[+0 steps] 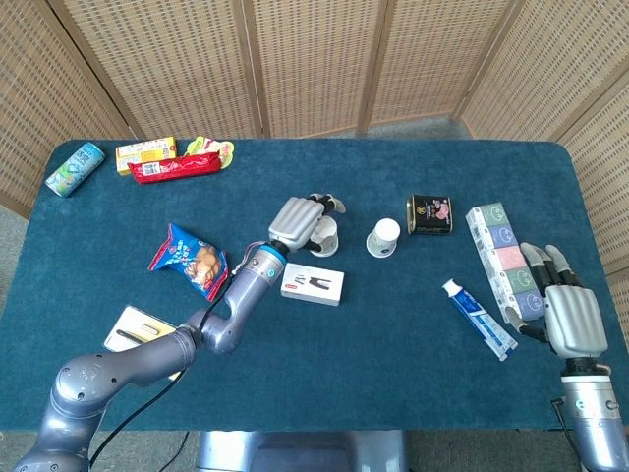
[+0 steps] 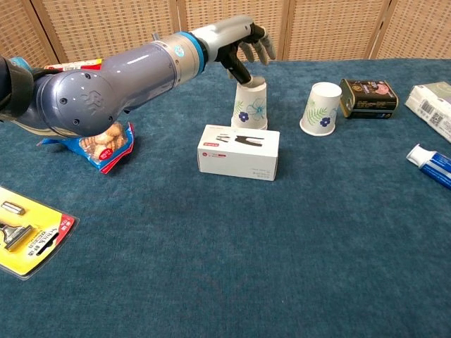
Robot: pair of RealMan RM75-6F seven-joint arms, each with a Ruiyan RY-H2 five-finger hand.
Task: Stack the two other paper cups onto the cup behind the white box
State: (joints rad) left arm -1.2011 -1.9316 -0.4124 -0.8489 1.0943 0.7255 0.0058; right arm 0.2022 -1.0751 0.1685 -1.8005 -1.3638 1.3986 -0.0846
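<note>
Behind the white box (image 2: 238, 152) stands an upturned paper cup (image 2: 251, 105) with blue flowers, the left hand (image 2: 243, 41) spread above its top, touch unclear, while a leaf-printed cup (image 2: 320, 108) sits right of the box.

The surface (image 2: 211, 282) wears a matt, napped blue cloth. The left robot hand (image 2: 243, 41) is smooth satin-grey metal or plastic with pale grey fingertips. Directly under it the flowered cup (image 2: 251, 105) is matt white paper; the leaf cup (image 2: 320, 109) to its right looks the same. Just below it the box (image 2: 238, 153) is smooth white card. Further right of it, the tin (image 2: 368, 97) shines like lacquered metal and the tube (image 2: 430, 163) is glossy plastic. Left of it, the snack bag (image 2: 106, 144) is crinkled glossy foil. Behind, the screens (image 1: 324, 59) are woven cane in wood frames.
</note>
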